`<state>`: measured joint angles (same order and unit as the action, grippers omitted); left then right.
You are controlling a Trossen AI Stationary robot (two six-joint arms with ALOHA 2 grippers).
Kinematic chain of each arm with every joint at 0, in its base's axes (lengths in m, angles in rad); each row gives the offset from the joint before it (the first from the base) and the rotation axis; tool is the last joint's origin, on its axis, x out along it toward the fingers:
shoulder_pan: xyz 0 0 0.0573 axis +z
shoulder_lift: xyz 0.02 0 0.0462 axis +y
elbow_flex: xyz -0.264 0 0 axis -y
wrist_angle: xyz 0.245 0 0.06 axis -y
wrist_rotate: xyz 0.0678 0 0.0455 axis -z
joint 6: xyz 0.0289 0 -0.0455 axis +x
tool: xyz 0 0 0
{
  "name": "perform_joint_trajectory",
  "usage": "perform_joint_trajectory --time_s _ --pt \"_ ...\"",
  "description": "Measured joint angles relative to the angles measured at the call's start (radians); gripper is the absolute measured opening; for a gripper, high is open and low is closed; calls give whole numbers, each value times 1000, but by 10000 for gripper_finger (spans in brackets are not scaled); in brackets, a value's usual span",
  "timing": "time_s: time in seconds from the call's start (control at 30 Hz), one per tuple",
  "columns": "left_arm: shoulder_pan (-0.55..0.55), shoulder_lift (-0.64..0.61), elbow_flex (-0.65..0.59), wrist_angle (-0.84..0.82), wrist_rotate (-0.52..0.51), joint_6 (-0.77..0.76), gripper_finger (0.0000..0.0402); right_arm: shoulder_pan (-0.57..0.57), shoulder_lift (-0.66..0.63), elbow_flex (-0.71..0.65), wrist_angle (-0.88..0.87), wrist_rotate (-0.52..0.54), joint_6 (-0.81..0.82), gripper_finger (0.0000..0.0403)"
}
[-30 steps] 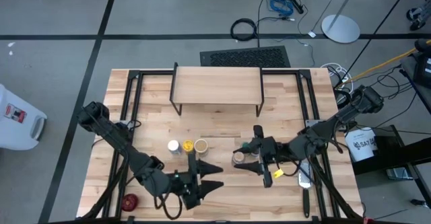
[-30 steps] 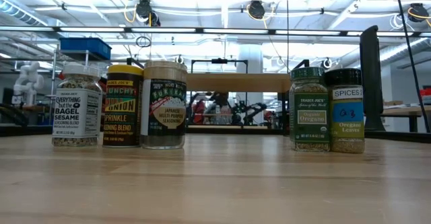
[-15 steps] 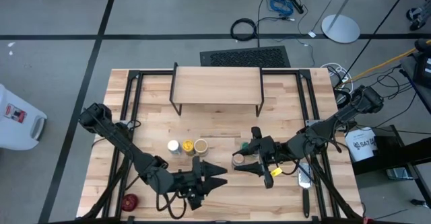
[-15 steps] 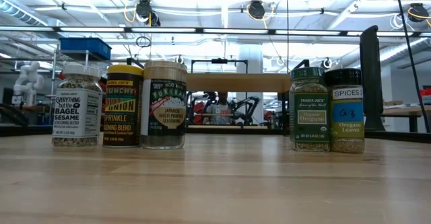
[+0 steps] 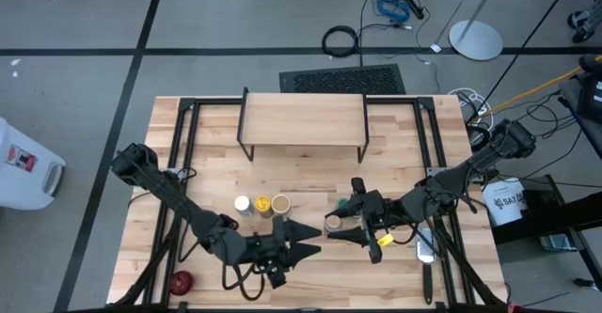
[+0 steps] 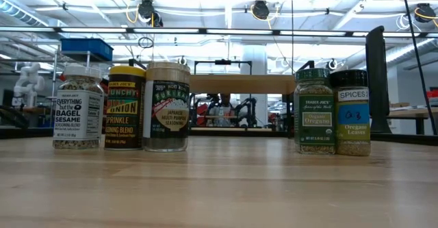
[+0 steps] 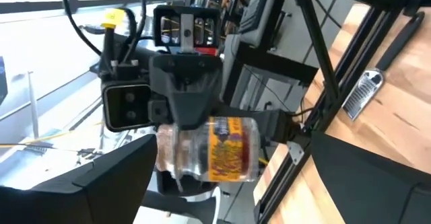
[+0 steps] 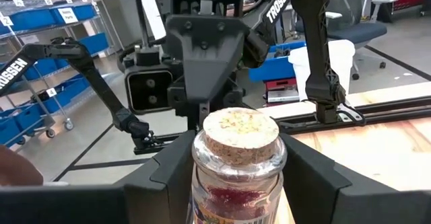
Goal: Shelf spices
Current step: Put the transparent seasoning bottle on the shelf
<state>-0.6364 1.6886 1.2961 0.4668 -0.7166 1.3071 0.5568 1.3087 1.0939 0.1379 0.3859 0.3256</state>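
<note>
Handover seems the purpose: the right gripper (image 5: 342, 225) clasps a clear glass, cork-stoppered spice jar (image 8: 240, 138) well in front of the light wood, black-legged shelf (image 5: 303, 120), presenting it to the left gripper (image 5: 308, 241), which faces it spread wide and empty.

Robotics lab or workshop, wooden workbench (image 5: 395, 266) on a grey taped concrete floor (image 5: 85, 31), loose cables (image 5: 390, 3) at top centre, blue storage bins (image 8: 37, 19) on racks at upper left, ceiling lights (image 6: 260, 9) and pipes overhead
</note>
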Motion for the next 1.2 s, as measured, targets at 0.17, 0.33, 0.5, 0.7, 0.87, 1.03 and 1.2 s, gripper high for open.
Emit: perform_joint_trajectory --time_s 0.17,0.33,0.5,0.7,0.87,1.03,1.2 --pt "16 0 0 14 4 -13 400 0 0 0 0 0 4 175" --pt "33 0 0 26 5 -17 400 0 0 0 0 0 4 175" --pt "48 0 0 26 5 -17 400 0 0 0 0 0 4 176" --pt "59 0 0 25 6 -16 400 0 0 0 0 0 4 176" --pt "69 0 0 21 47 -6 400 0 0 0 0 0 7 176" --pt "71 0 0 22 61 14 400 0 0 0 0 0 7 176" --pt "86 0 0 20 79 17 400 0 0 0 0 0 13 176"
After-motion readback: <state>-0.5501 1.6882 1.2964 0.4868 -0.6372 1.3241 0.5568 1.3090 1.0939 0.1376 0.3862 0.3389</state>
